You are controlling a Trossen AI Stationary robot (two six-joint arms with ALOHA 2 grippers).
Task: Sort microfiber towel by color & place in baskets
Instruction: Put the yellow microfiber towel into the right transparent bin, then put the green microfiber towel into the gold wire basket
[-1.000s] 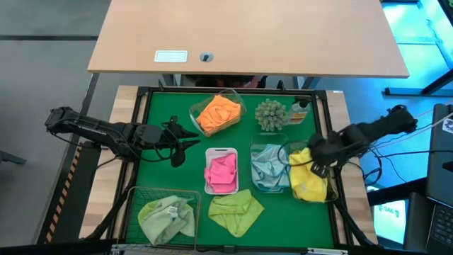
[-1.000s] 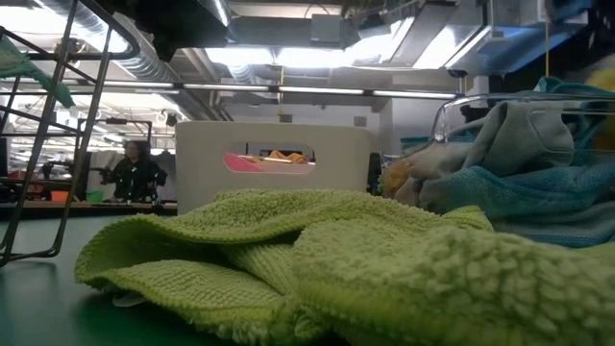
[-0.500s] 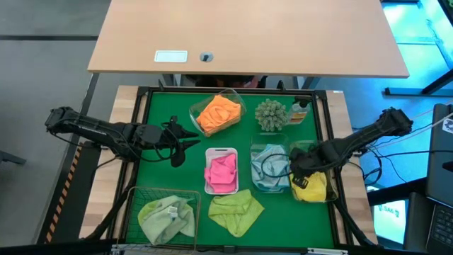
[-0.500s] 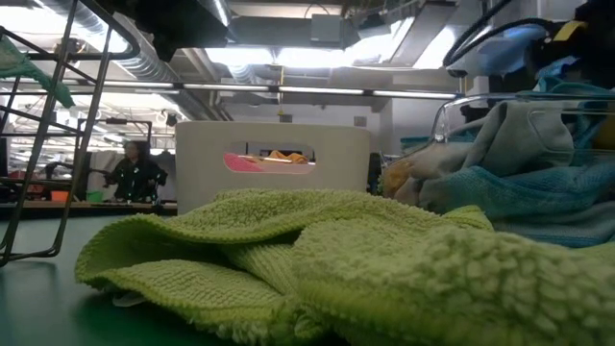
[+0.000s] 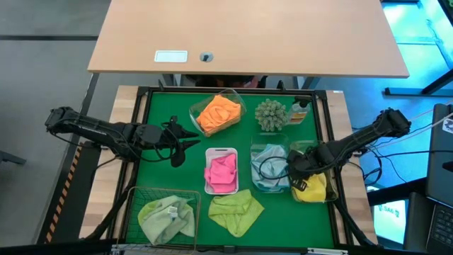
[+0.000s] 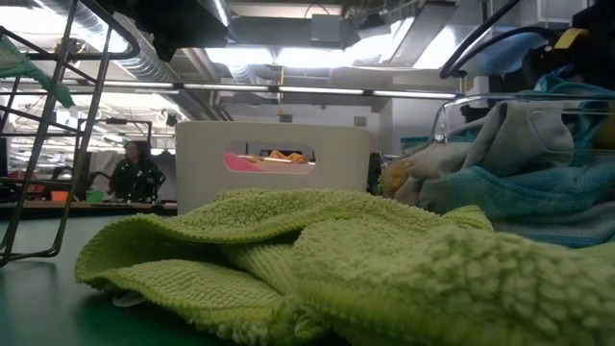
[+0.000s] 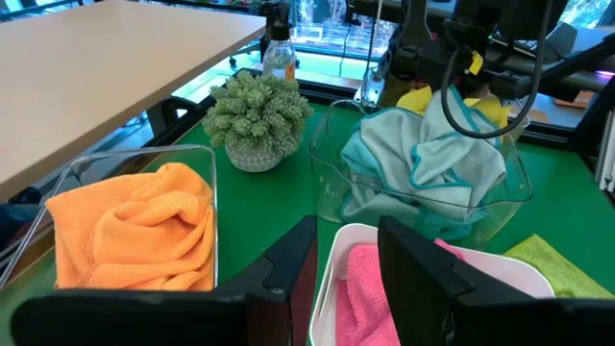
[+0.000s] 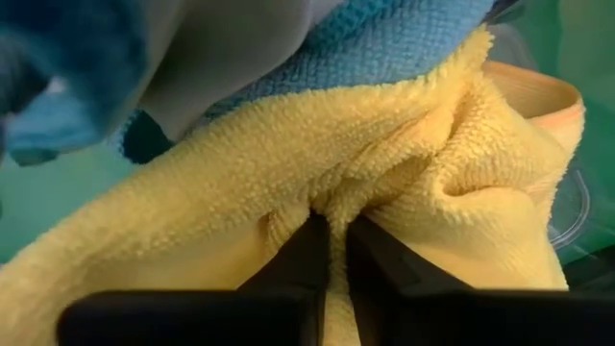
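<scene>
one yellow towel (image 8: 288, 231) fold between right jaws

A spiky plant (image 5: 270, 114) stands at the mat's far side, a small bottle (image 5: 299, 112) just right of it.

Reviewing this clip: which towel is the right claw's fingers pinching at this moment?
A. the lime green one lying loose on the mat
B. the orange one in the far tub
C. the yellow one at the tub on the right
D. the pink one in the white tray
C: in the right wrist view the right claw has its fingers nearly together on a fold of the yellow towel, and from above it sits over that towel.
</scene>
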